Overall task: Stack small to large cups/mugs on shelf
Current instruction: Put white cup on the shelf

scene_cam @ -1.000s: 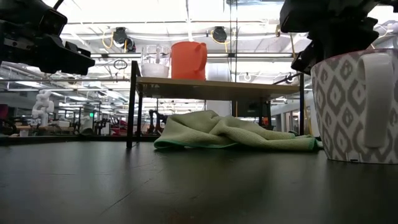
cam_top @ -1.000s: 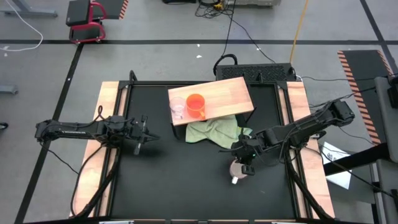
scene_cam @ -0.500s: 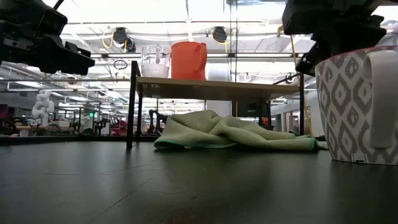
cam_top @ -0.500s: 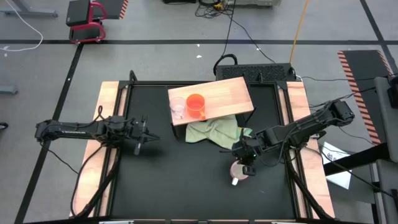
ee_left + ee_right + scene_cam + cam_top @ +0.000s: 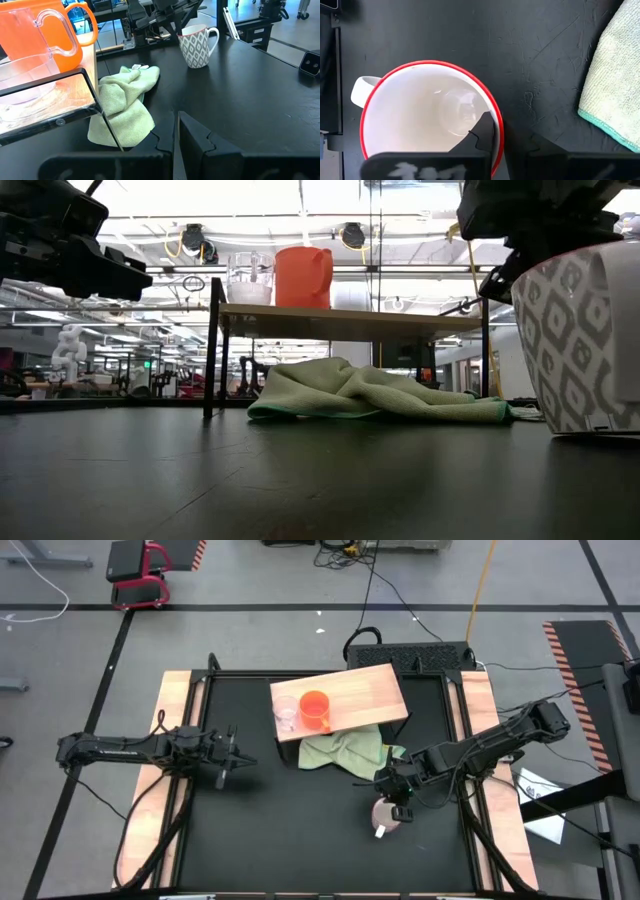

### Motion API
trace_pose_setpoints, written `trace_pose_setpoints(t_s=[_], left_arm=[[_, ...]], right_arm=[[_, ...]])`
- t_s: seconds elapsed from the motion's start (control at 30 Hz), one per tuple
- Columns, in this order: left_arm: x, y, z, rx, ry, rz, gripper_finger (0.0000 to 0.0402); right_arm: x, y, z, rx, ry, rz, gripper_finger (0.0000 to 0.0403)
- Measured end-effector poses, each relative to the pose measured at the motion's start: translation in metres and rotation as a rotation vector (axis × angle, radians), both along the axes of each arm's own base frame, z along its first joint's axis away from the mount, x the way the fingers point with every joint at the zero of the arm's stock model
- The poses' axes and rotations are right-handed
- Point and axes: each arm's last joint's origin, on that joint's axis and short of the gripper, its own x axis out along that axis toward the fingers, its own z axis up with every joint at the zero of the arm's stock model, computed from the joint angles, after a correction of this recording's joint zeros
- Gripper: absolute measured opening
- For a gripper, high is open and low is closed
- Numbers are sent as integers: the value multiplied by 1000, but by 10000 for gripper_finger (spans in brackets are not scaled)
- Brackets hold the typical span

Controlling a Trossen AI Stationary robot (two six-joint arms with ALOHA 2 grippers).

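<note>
The right end effector (image 5: 393, 802) straddles the rim of the white mug (image 5: 590, 340), one finger inside and one outside, closed on the wall; over the last second the mug has slid sideways in the low view and now sits tilted, its base barely on the tabletop (image 5: 300, 840). That suggests the lift toward the shelf (image 5: 370, 690) is starting, where the glass cup (image 5: 286, 713) and orange mug (image 5: 314, 707) stand side by side. The left end effector (image 5: 232, 757) waits well apart, fingers together.
</note>
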Motion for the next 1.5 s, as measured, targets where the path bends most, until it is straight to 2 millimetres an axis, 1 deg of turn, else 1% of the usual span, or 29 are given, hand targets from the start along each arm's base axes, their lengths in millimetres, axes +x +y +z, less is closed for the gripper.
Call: trace_pose_setpoints(t_s=[0.67,0.8,1.07,1.23,1.37,1.5], left_arm=[[0,0,0,0,0,0,26],[0,0,0,0,0,0,26],[0,0,0,0,1,0,26],[0,0,0,0,1,0,26],[0,0,0,0,1,0,26],[0,0,0,0,1,0,26]], right_arm=[[1,0,2,-3,-4,7,10],[4,1,14,-10,-16,18,10],[9,0,51,-98,-49,20,10],[11,1,60,-98,-80,46,10],[10,1,67,-110,-69,63,10],[10,1,78,-112,-72,70,10]])
